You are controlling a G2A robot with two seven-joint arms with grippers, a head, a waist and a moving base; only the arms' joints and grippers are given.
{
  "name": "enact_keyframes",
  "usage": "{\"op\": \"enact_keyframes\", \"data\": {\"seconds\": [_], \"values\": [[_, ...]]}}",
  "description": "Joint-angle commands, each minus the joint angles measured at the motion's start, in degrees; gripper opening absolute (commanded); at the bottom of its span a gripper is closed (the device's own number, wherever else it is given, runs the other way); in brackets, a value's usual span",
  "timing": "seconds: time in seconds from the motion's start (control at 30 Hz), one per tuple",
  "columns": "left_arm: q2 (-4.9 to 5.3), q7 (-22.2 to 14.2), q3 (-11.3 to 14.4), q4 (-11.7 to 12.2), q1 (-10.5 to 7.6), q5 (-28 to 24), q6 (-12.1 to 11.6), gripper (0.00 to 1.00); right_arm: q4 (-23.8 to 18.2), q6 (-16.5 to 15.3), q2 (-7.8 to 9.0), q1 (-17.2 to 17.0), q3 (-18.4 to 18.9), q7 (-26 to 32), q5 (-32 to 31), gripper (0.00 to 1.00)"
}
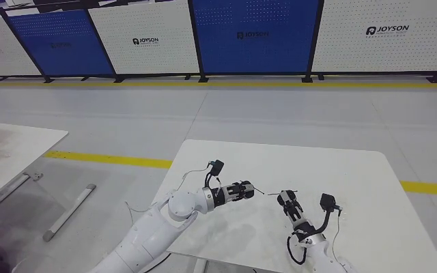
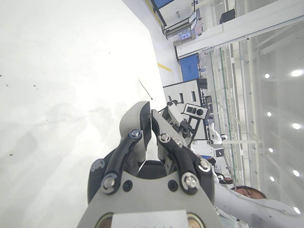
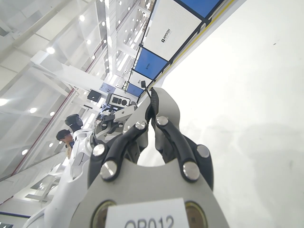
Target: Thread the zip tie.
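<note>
Above the near half of the desk (image 1: 341, 170), the two arms face each other tip to tip with the tie (image 3: 147, 90) between them. The right fingers (image 3: 166, 105) are pressed shut on the black strip just below its head (image 3: 142, 83), which stands clear past the tips. The left fingers (image 2: 133, 119) are shut too, with a small dark bit nipped between the pads and a thin black length showing just beyond them. That is probably the tail end, though how the strip runs between the two holds cannot be made out. The tie looks very light and narrow. It is likely springy along its length but easily bent, and smooth enough to twist or slide in a pinch. A hold close behind the head should keep the slot from swinging. A hold close to the tail tip should leave only a short, stiff stub to aim, since a longer free end would probably droop or whip aside. Hard squeezing should do no harm, but any roll of the strip would turn the slot off line.
</note>
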Motion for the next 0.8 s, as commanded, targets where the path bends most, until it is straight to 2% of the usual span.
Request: {"op": "enact_keyframes", "data": {"seconds": [0.0,0.3,0.77], "values": [[0.00,0.00,0.00,0.00,0.00,0.00,0.00,0.00,-0.01,0.00,0.00,0.00,0.00,0.00,-0.01,0.00],[0.00,0.00,0.00,0.00,0.00,0.00,0.00,0.00,0.91,1.20,-0.69,0.57,-0.29,0.40,-1.12,0.00],[0.00,0.00,0.00,0.00,0.00,0.00,0.00,0.00,0.89,0.81,-1.75,0.28,0.23,0.69,-2.65,0.00]]}}
